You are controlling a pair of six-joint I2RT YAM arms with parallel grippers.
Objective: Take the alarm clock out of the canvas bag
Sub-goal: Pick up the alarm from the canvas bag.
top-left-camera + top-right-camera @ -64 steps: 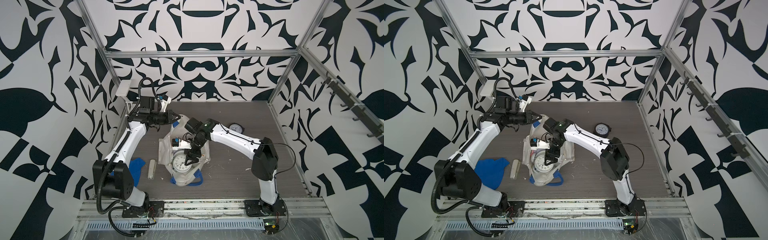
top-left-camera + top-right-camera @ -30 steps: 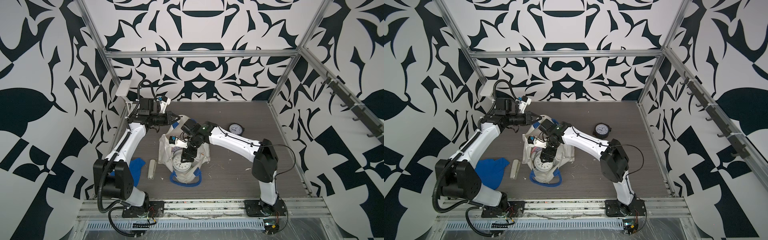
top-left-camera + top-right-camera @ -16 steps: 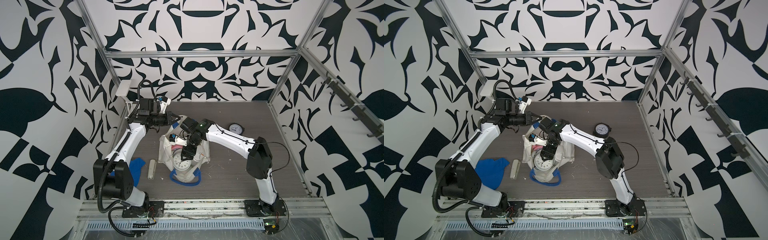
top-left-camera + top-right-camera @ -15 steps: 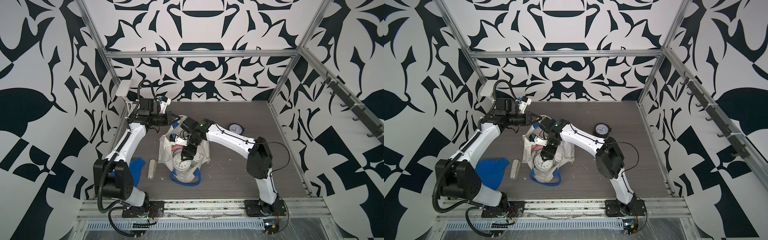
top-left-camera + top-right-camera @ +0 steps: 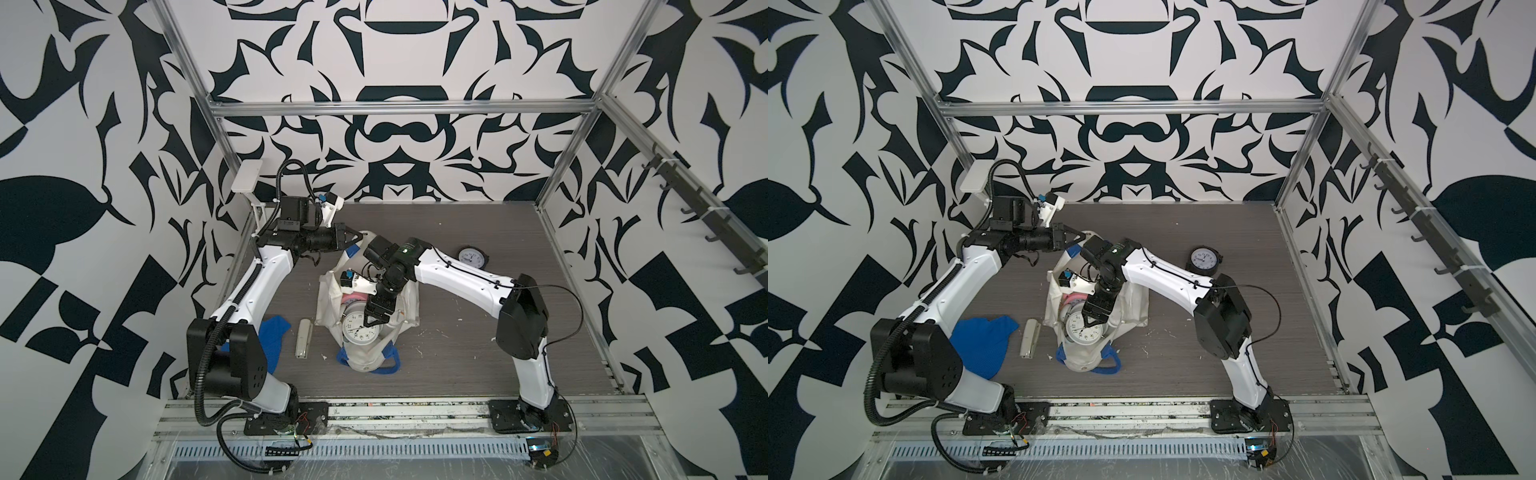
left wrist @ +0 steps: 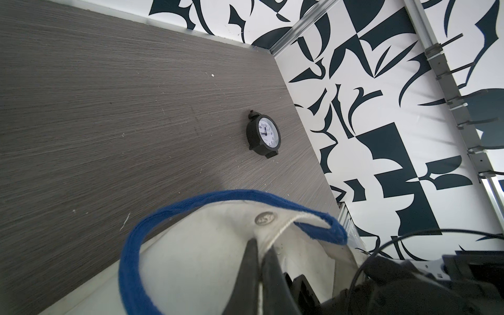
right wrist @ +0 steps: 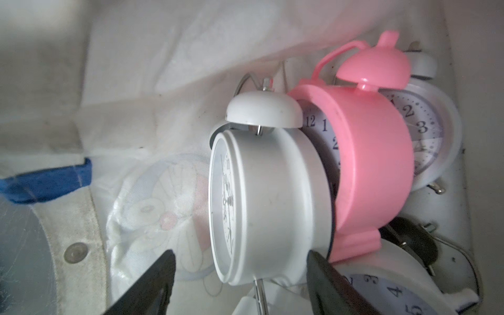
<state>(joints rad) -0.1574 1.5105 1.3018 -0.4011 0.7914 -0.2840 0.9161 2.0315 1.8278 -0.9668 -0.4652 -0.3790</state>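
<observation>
The off-white canvas bag (image 5: 409,299) (image 5: 1136,303) lies open mid-table, its blue handle (image 6: 191,201) looping past the rim. My left gripper (image 5: 360,236) (image 6: 260,253) is shut on the bag's far rim and holds it up. My right gripper (image 5: 371,324) (image 7: 240,272) reaches inside the bag, open. Its fingers (image 7: 152,283) stand either side of a white twin-bell alarm clock (image 7: 272,196) (image 5: 359,334), with a gap on the dial side. A pink alarm clock (image 7: 373,152) leans against the white one's back. More white clocks (image 7: 425,131) lie behind and below.
A black alarm clock (image 5: 471,257) (image 6: 263,136) lies on the table at the back right. A blue cloth (image 5: 272,332) and a small beige oblong object (image 5: 304,337) lie left of the bag. Frame posts and patterned walls close in the table.
My right gripper has gone deeper into the bag, toward the white clock, and its jaws have narrowed slightly. The left gripper still holds the rim in place.
</observation>
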